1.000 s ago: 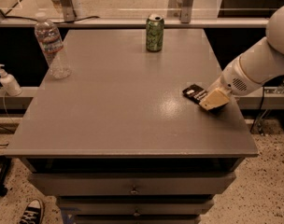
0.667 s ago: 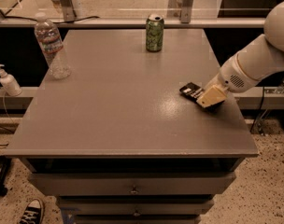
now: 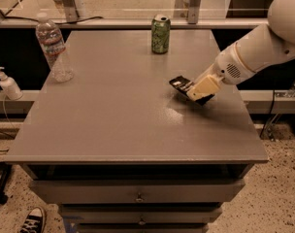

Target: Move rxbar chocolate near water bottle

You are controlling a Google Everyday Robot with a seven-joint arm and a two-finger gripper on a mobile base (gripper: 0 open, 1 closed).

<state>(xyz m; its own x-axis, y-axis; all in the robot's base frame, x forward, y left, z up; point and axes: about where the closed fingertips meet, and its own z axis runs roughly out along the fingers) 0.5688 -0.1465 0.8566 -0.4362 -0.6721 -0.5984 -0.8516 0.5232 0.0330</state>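
The rxbar chocolate (image 3: 179, 84), a thin black wrapped bar, sticks out to the left of my gripper (image 3: 195, 91), which is shut on its right end. Both sit over the right half of the grey table (image 3: 113, 125), the bar tilted and slightly off the surface. The white arm reaches in from the upper right. The water bottle (image 3: 53, 47), clear with a white cap and red-and-white label, stands upright at the table's left edge, about midway along, well apart from the bar.
A green soda can (image 3: 160, 33) stands at the table's back edge near the middle. A small white pump dispenser (image 3: 8, 84) sits on a ledge left of the table. Drawers run below the front edge, and a shoe (image 3: 33, 220) lies on the floor.
My gripper has moved left and slightly away from the right edge, carrying the black bar with it. The bottle and can have not moved.
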